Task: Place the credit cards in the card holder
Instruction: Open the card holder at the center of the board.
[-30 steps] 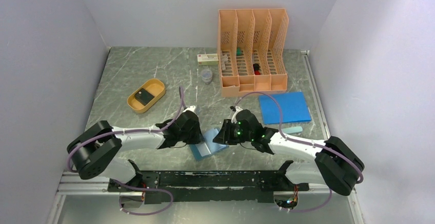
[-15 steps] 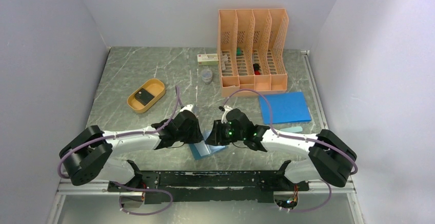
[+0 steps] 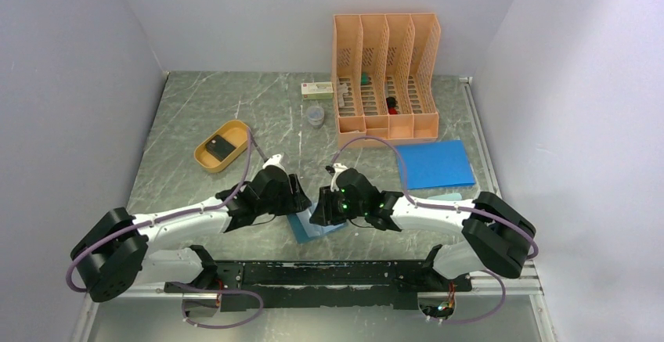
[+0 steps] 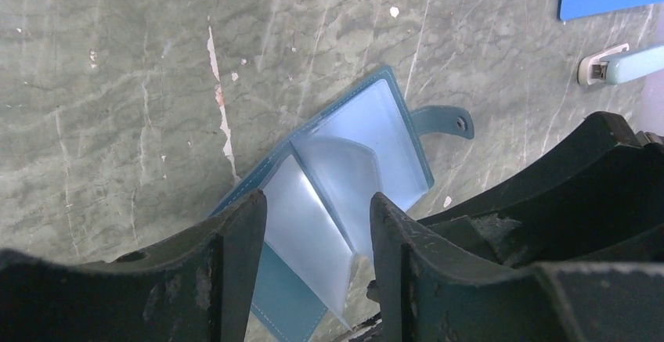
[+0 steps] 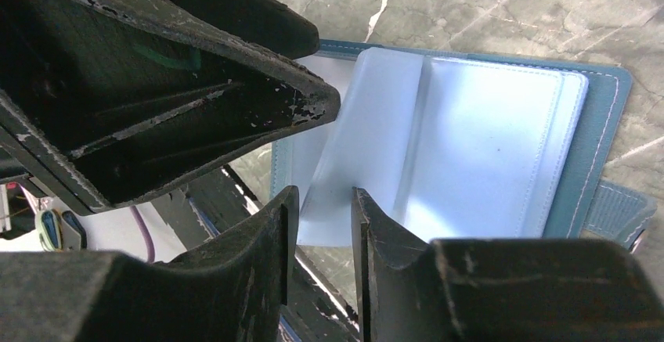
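Surface: a grey-green veined marble table [image 3: 196, 107] is lying between plain white walls.
Far left: an orange oval plastic tray [image 3: 202, 160] is holding one small dark rectangular credit card [image 3: 222, 147], well apart from both my arms.
Left gripper [image 4: 317, 209]: I am hovering it over the holder, fingers widely parted, gripping nothing.
Centre: the small teal leather-like book-style card holder [image 4: 344, 162] is lying open on the table, with one clear leaf arching up.
Right gripper [image 5: 322, 197]: I am holding it low at the holder's edge, fingers narrowly parted. A clear leaf is showing in the gap, not visibly pinched.
Progress: the holder is open, but I am seeing no card in any pocket. I judge that fetching and inserting are all remaining.
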Controlling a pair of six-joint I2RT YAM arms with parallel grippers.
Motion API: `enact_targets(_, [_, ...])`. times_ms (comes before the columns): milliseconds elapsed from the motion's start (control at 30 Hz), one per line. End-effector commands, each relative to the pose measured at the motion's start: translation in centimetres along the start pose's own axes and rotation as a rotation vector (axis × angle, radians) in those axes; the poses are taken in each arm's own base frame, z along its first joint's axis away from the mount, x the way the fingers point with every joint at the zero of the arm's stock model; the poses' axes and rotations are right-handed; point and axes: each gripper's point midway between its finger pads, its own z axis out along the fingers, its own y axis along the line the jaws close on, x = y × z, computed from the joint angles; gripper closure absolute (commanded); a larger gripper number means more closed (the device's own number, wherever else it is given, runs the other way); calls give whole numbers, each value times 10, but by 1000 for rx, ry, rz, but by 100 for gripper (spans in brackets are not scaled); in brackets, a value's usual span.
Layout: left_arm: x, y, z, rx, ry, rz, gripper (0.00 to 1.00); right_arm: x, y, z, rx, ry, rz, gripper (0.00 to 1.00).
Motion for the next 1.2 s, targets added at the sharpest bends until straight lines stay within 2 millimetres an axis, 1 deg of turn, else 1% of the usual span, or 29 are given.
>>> enact_targets(0, [-4, -14, -1, 72, -4, -29, 44, 2, -3, 4, 12, 0, -19, 66])
enact_targets(167, [-2, -20, 1, 100, 10, -36, 44, 3, -1, 5, 5, 5, -28, 67])
enact_targets(267, [-5, -23, -5, 123, -12, -58, 41, 4, 0, 5, 6, 7, -38, 66])
enact_targets(400, [-11, -20, -14, 116, -50, -75, 36, 5, 0, 5, 4, 8, -38, 66])
enact_targets(500, [-10, -19, -14, 122, -49, -71, 36, 7, 1, 7, -2, 15, -38, 66])
enact_targets(567, [-6, -21, -12, 136, -31, -65, 38, 8, 2, 8, -5, 20, -40, 66])
enact_targets(667, [-3, -21, -7, 137, -17, -59, 46, 8, 3, 9, -7, 20, -43, 66])
enact_targets(700, [0, -22, -5, 140, -3, -57, 51, 7, 4, 9, -6, 20, -44, 66])
enact_targets(733, [1, -22, -3, 138, 5, -55, 54, 8, 3, 9, -5, 21, -45, 66])
enact_targets(833, [4, -20, 1, 128, 18, -49, 66, 7, 4, 8, -4, 21, -46, 66])
enact_targets(900, [6, -17, 4, 118, 27, -45, 72, 8, 5, 8, -6, 22, -48, 66])
enact_targets(1033, [9, -10, 8, 90, 33, -26, 93, 7, 7, 5, -10, 18, -52, 66])
enact_targets(1100, [10, -6, 8, 78, 38, -7, 95, 4, 7, 1, 1, 2, -56, 66])
enact_targets(1167, [11, -4, 9, 76, 38, 24, 95, -3, 6, -10, 18, -36, -59, 63])
